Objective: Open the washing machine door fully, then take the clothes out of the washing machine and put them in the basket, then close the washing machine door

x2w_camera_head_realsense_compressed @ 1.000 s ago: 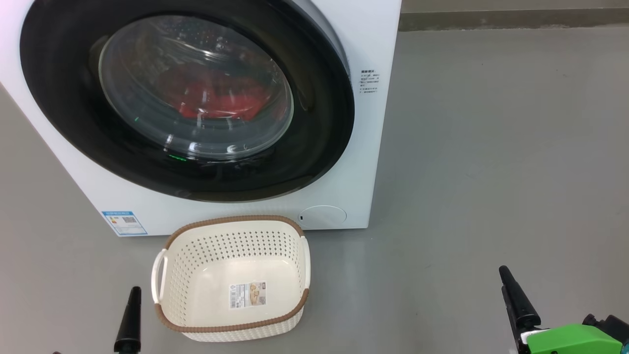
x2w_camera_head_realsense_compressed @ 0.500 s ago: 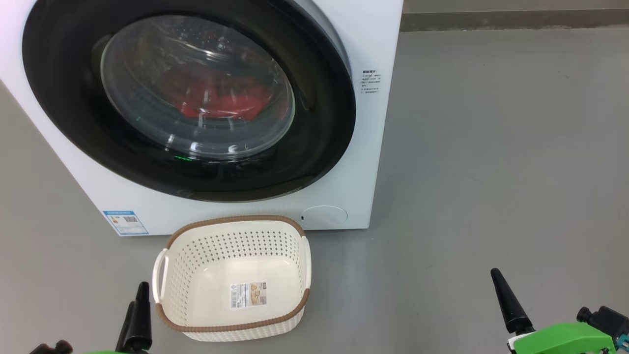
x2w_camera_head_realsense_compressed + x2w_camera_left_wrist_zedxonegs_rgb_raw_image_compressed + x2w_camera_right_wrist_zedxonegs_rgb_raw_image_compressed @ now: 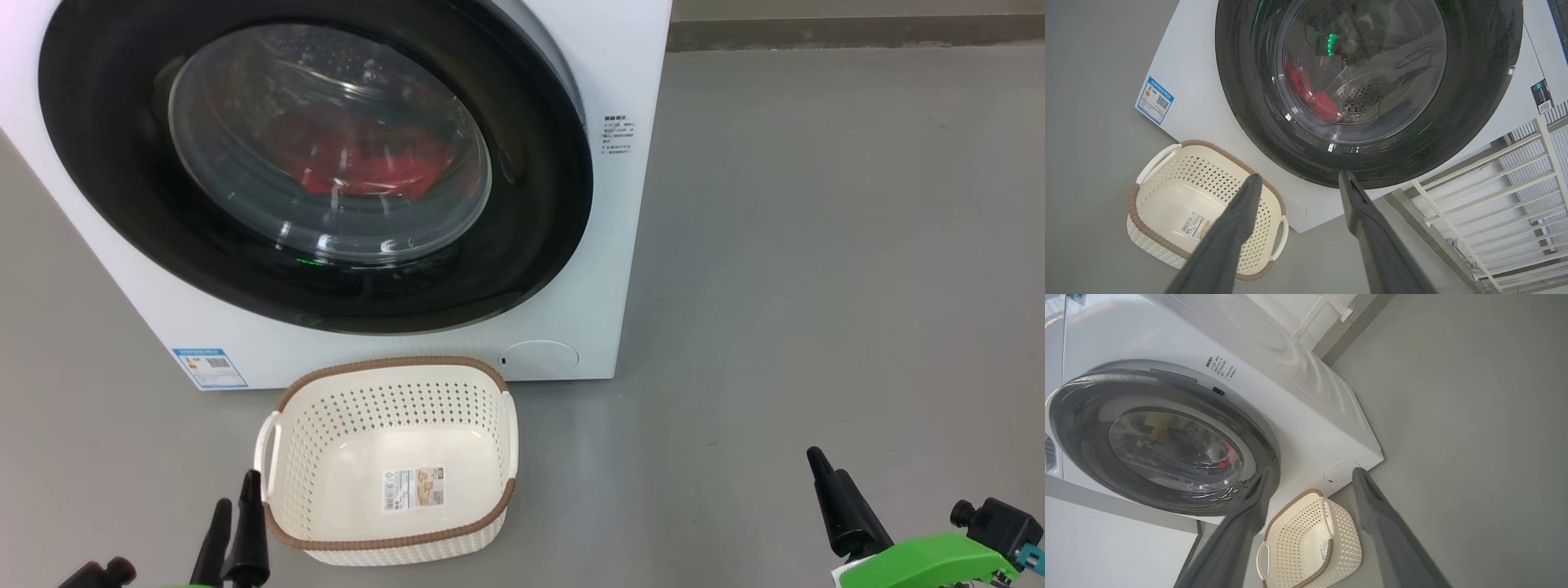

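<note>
The red clothes (image 3: 367,159) show only dimly behind the shut washing machine door (image 3: 535,204); the basket (image 3: 392,362) stands just in front of it. The left gripper (image 3: 1299,174) and the right gripper (image 3: 1312,470) have their fingers wide apart, holding nothing.

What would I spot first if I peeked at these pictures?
The big round black door on the white washer, shut, with red clothes showing behind its glass. Just in front, on the grey floor, sits an empty cream basket.
</note>
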Controlling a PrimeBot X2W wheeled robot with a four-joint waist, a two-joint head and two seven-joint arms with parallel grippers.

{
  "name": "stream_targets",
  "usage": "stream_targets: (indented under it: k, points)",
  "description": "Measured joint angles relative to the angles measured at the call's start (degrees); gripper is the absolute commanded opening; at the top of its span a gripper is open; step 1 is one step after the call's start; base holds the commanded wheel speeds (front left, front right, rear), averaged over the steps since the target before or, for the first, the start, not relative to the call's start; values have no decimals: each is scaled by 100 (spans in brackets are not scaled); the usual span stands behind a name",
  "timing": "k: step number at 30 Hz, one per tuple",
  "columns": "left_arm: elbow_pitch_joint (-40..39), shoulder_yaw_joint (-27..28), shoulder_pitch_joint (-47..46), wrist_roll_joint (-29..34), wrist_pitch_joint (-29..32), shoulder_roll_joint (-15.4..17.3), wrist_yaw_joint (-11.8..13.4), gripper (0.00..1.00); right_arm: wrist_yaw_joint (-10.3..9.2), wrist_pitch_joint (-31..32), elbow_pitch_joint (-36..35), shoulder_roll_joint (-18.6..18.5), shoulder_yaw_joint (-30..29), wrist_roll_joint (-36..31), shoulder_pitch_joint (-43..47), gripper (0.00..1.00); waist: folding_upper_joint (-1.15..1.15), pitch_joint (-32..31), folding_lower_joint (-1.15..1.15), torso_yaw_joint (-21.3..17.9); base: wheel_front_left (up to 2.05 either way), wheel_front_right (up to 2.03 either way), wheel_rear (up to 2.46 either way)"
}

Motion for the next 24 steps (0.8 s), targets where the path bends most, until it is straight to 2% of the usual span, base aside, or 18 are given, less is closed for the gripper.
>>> stream_targets:
  k: [24]
  points:
    - [-163,-162,76,1781,-417,10,85,100,0,-403,-63,-210,267,-1549,-11,100,0,17,0,17,0,0,0]
